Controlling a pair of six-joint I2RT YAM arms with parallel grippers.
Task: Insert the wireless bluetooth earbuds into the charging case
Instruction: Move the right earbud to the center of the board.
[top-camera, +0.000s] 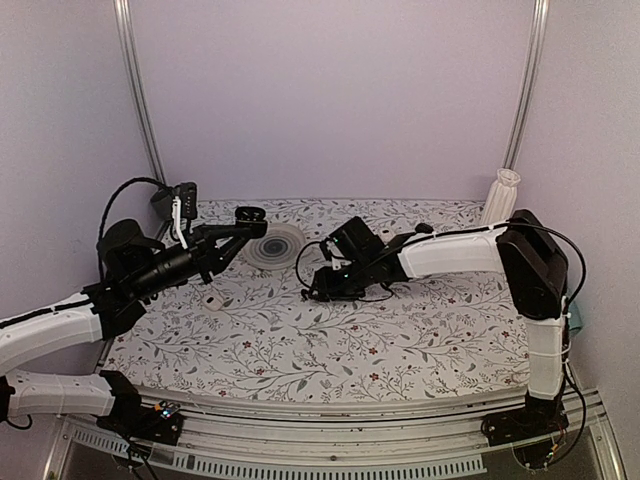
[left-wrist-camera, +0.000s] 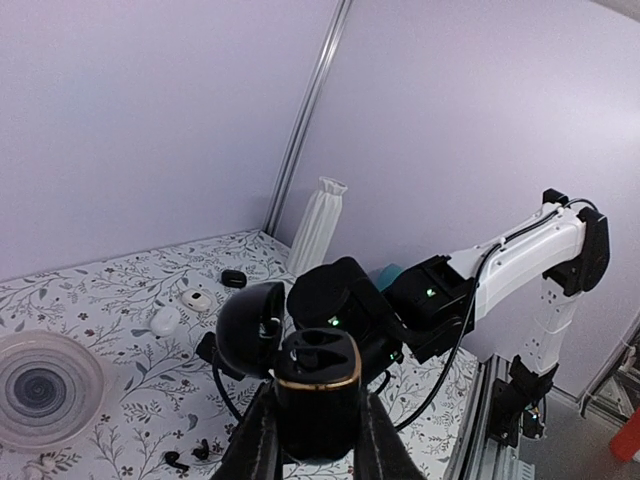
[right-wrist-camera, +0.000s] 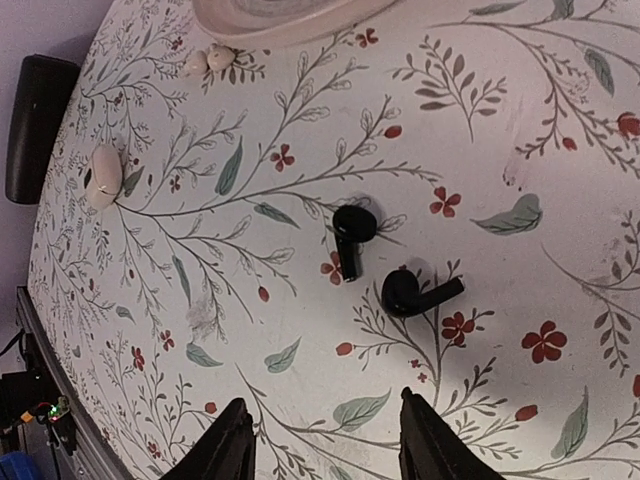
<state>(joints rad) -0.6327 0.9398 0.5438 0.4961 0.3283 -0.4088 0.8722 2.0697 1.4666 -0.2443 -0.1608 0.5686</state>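
Jaws of the left gripper (left-wrist-camera: 317, 440) are clamped on the glossy black rounded plastic charging case (left-wrist-camera: 317, 395) (hinged lid (left-wrist-camera: 248, 328) open), held above the flower-patterned table (right-wrist-camera: 520, 120). Right gripper (right-wrist-camera: 325, 440) jaws stand apart, just beside the two small black stemmed earbuds (right-wrist-camera: 352, 235) (right-wrist-camera: 410, 293), which lie untouched on the table.

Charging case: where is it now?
In the left wrist view, the charging case is held lid-open in the left gripper, up above the table.

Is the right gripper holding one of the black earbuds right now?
No, both wireless bluetooth earbuds lie loose on the floral table, ahead of the right gripper, whose fingers stand apart around nothing.
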